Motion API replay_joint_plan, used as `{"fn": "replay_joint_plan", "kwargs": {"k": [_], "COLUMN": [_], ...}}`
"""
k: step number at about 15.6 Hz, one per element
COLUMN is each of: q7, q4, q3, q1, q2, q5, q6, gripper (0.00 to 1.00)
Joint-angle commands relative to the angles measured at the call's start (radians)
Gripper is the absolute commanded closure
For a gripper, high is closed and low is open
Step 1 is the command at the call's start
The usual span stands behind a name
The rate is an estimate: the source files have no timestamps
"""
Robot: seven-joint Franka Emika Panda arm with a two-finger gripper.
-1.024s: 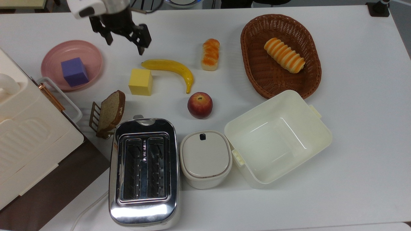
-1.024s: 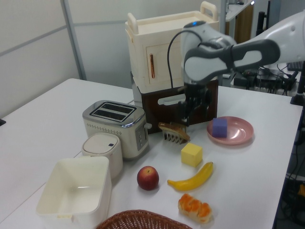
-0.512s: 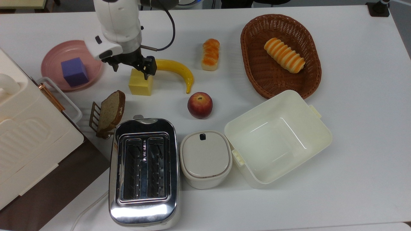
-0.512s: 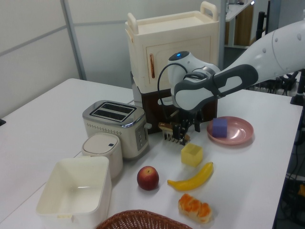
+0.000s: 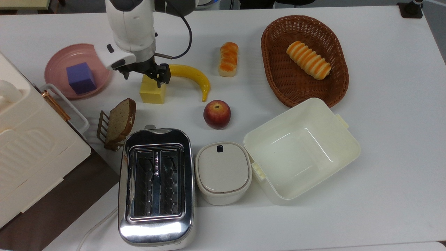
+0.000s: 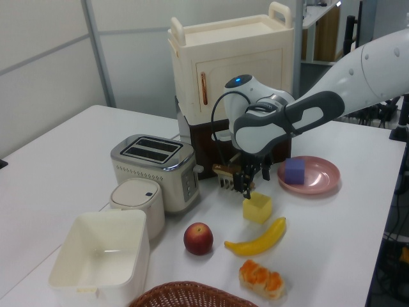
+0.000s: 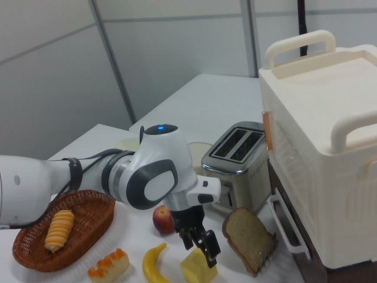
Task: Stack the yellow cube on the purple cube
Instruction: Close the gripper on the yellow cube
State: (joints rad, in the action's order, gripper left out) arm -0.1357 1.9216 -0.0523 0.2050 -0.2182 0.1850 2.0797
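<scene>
One gripper [image 5: 144,74], fingers spread, hovered above the yellow cube [image 5: 152,91] at the top view's upper left, while the purple cube [image 5: 81,77] sat in a pink plate [image 5: 55,61] nearby.

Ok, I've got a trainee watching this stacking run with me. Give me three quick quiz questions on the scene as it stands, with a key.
1. True or false: the yellow cube is already on the purple cube.
2. What holds the purple cube? A) wicker basket B) pink plate C) white tub
3. Which fruit lies nearest the yellow cube?

Key:
1. False; it sits on the table under the gripper.
2. B, the pink plate.
3. The banana.
</scene>
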Motion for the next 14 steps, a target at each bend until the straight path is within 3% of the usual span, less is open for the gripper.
{"fn": "replay_joint_plan", "kwargs": {"k": [1,14], "q7": [-0.005,-0.016], "q4": [0.039,0.028], "q3": [-0.004,-0.006], "q1": [-0.002,-0.016], "q2": [0.000,0.006], "q5": [0.024,0.031], "q6": [0.034,0.033], "gripper": [0.00,0.00]}}
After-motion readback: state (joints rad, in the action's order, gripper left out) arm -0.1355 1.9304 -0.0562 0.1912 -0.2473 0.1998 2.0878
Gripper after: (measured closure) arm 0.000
